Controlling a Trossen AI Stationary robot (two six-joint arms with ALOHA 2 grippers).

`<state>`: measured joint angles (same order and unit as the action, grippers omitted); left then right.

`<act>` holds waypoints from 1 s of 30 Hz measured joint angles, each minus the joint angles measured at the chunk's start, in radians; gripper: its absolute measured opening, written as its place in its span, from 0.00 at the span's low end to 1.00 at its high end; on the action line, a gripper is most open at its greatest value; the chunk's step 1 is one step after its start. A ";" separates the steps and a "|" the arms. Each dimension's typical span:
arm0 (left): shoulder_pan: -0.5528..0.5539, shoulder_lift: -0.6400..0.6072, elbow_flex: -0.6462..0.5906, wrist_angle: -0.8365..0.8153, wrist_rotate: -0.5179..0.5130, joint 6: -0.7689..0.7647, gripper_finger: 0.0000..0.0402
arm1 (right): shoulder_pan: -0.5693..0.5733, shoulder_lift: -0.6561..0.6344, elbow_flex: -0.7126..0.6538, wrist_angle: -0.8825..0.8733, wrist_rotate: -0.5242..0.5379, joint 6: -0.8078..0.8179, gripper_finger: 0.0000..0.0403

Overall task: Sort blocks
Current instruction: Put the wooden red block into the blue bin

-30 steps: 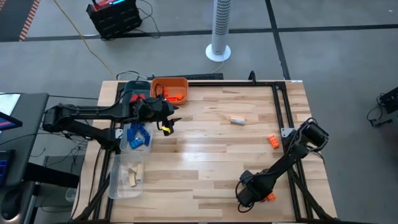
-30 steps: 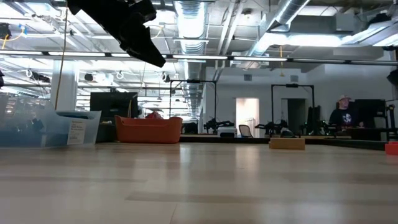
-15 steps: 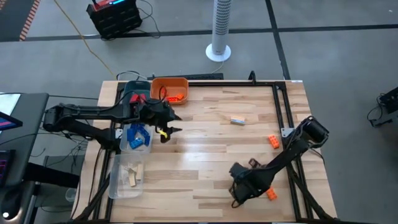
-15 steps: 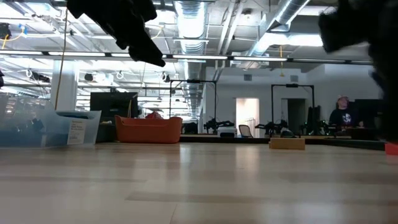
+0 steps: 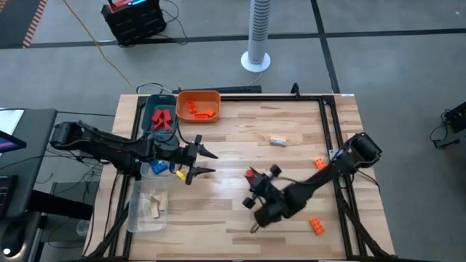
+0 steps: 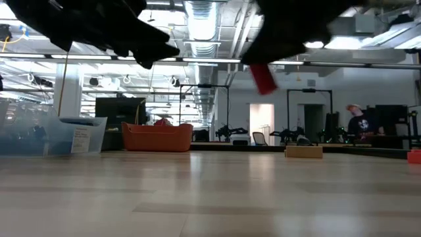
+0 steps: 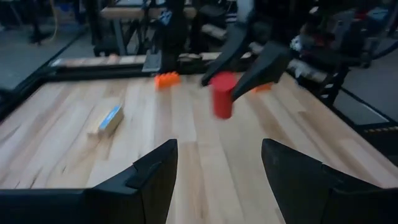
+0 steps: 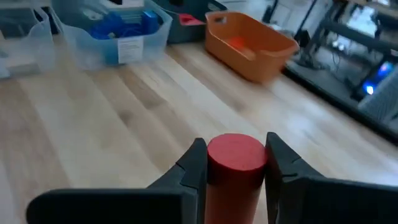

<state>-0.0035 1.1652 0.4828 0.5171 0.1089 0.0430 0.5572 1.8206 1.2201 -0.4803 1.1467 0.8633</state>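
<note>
- Blocks: one red block [image 8: 235,163], a smooth plastic cylinder, is pinched upright between the fingers of the right gripper [image 5: 255,178] and carried clear of the desk [image 5: 240,211], over its middle. Held by its sides, its round top shows in the right wrist view, which suggests it can be let go cleanly into a tray.
- Blocks not yet sorted: a pale wooden block with a blue face [image 5: 277,140] lies flat on the far part of the desk; one orange block [image 5: 320,164] lies near the right rail and another orange block [image 5: 315,225] near the front right. Both orange pieces look studded.
- Left gripper [image 5: 199,161]: fingers spread, holding nothing, raised above the desk just beside the trays, apparently waiting.
- Trays: grouped along the left edge, judged to be one per colour. The orange tray [image 5: 198,105], opaque with rounded corners, holds orange blocks. The teal tray [image 5: 159,118] holds red blocks and is the likely destination for the carried cylinder. A clear tray with blue blocks [image 5: 156,167] is partly hidden by the left arm. A second clear tray [image 5: 148,206] holds tan wooden blocks.
- Desk surface: pale planked wood, smooth, bounded by a dark metal frame.
- Risk: a smooth round cylinder may rotate or slip in a two-finger pinch.
</note>
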 joint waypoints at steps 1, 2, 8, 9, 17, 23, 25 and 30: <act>-0.008 0.000 0.000 0.007 0.000 0.008 0.57 | -0.017 0.000 0.000 0.060 -0.013 -0.079 0.22; -0.016 0.000 0.000 0.009 0.000 0.020 0.57 | -0.034 0.000 0.000 0.118 -0.033 -0.156 0.22; -0.040 0.000 0.000 0.005 -0.002 0.050 0.57 | -0.129 0.000 0.000 0.459 -0.172 -0.553 0.22; -0.042 0.000 0.000 0.000 -0.004 0.050 0.57 | -0.141 0.000 0.000 0.512 -0.183 -0.606 0.22; -0.045 0.000 0.000 -0.011 -0.012 0.042 0.57 | -0.200 -0.001 0.001 0.846 -0.343 -0.908 0.22; -0.045 0.000 0.000 -0.009 -0.063 0.040 0.57 | -0.238 -0.001 0.001 0.958 -0.479 -0.952 0.22; -0.046 0.000 0.000 0.002 -0.067 0.039 0.57 | -0.251 -0.001 0.001 0.974 -0.514 -0.964 0.22; -0.069 0.000 0.000 0.059 -0.067 0.061 0.57 | -0.275 -0.001 0.001 1.027 -0.589 -0.972 0.22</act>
<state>-0.0727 1.1649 0.4824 0.5758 0.0422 0.1041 0.2823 1.8194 1.2213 0.5469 0.5575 -0.1091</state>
